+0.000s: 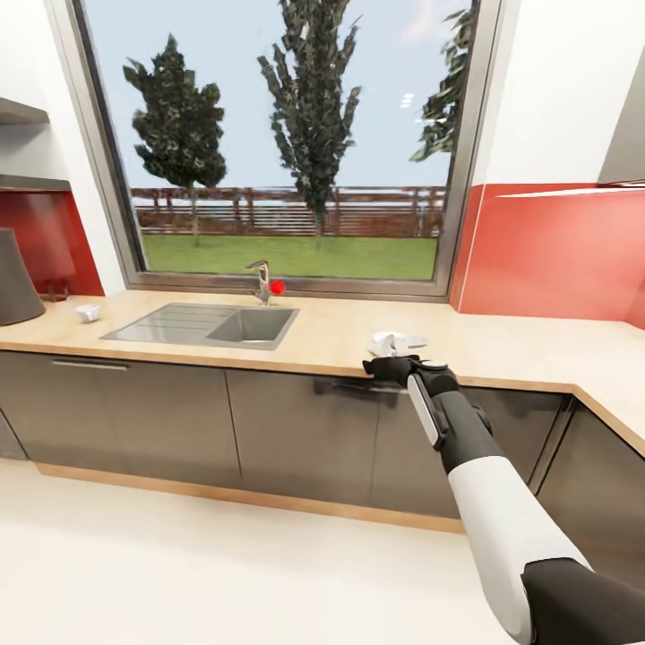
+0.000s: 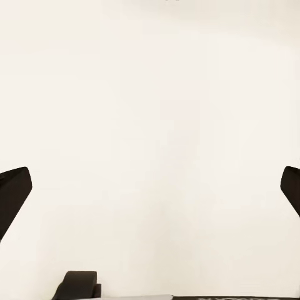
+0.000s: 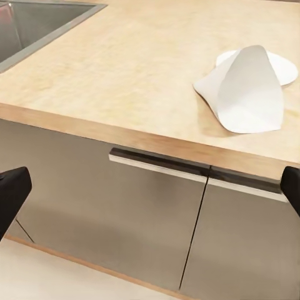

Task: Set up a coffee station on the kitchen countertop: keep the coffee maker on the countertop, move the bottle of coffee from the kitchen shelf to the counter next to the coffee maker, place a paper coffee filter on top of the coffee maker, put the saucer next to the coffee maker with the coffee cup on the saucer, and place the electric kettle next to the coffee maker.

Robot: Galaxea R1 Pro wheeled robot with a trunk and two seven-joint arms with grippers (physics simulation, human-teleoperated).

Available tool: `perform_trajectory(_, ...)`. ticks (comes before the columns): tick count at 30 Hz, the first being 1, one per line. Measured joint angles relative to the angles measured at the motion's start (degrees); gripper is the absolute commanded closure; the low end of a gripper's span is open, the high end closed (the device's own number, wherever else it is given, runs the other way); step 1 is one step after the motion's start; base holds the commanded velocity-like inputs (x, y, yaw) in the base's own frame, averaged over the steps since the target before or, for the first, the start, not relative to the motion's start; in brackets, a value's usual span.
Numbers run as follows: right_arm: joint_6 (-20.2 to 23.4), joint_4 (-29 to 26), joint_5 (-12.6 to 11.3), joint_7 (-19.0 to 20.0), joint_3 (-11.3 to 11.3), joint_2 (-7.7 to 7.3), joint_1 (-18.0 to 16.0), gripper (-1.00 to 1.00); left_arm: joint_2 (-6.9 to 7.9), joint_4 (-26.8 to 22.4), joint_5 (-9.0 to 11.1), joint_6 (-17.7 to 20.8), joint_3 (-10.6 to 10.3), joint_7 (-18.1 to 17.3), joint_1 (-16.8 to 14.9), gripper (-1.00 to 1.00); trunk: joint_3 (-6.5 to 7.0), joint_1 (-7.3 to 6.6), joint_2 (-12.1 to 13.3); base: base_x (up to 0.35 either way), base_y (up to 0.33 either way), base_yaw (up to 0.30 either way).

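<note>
One paper coffee filter lies on surface, right of sink, overlapping saucer. Thin, light, floppy; pinch raised fold gently. Right gripper jaws spread, empty.

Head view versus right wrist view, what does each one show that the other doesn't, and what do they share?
Head view alone: the window, the faucet, the red backsplash, a small white item left of the sink, too small to tell, and the right arm reaching to the counter edge.

Right wrist view alone: the saucer lying behind the filter, clearly readable, and the right gripper's dark fingertips wide apart.

Both: the countertop, the sink, the paper filter, and the grey cabinet fronts with a handle.
</note>
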Motion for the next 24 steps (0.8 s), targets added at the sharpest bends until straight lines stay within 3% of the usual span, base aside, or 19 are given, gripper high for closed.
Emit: perform_trajectory(24,-0.19,2.28,0.1,-0.13,-0.37,-0.08,0.0,-1.0,-0.01,0.0,0.0,-0.06,0.01,0.01,-0.02,-1.0,0.0,0.01,0.0,0.058,0.0,0.0)
